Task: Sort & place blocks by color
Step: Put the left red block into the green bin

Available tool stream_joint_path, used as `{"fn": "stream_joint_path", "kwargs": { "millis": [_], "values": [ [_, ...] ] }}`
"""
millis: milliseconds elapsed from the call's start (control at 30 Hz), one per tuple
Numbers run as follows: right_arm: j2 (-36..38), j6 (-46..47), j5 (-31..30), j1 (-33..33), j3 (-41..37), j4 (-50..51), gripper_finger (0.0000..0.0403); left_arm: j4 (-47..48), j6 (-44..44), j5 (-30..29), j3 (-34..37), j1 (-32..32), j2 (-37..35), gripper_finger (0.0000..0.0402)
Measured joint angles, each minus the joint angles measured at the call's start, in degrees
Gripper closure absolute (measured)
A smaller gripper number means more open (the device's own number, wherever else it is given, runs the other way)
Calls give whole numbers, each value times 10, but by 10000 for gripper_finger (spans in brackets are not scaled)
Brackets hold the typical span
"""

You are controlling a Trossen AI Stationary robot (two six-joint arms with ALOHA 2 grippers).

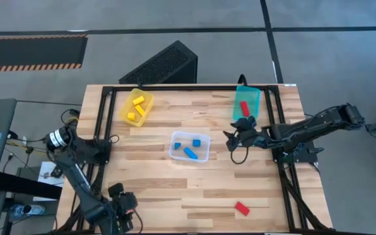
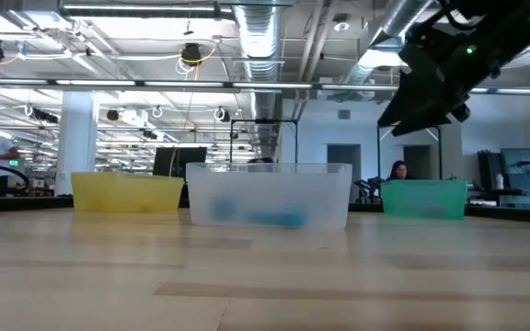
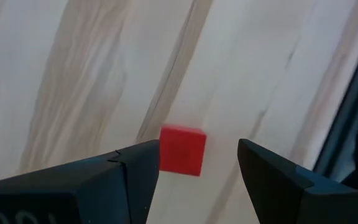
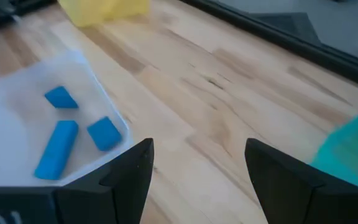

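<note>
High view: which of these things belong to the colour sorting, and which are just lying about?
Job:
- yellow blocks in yellow bin
- blue blocks in clear bin
- red block in teal bin
- loose red block on table

Lying about:
- black box beyond the table

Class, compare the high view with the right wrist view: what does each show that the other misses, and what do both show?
Only the high view shows the red blocks, one in the teal bin and a loose one on the table, the yellow blocks, and the left gripper at the table's near edge. Only the right wrist view shows the right gripper close up, open and empty. Both show the clear bin holding three blue blocks, the yellow bin and part of the teal bin.
</note>
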State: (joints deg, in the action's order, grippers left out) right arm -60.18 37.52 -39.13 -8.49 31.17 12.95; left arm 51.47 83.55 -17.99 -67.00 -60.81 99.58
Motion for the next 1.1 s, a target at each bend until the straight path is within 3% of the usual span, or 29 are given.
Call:
{"fn": "stream_joint_path", "kwargs": {
  "millis": [333,500,600,767,900,1100],
  "values": [
    [0,-34,7,16,29,0,127,31,-2,33,0,-6,60,201],
    [0,-31,18,15,29,-1,127,35,-68,39,0,-2,83,204],
    [0,-27,18,8,29,-2,127,11,-118,31,0,-2,88,226],
    [-14,-3,23,-14,29,-22,126,3,-155,-19,0,7,88,300],
    [-53,-15,82,-29,29,-95,127,9,-186,-69,0,26,88,301],
    [-137,-32,206,-43,29,-304,127,43,-242,-286,-26,60,88,301]
  ]
}}
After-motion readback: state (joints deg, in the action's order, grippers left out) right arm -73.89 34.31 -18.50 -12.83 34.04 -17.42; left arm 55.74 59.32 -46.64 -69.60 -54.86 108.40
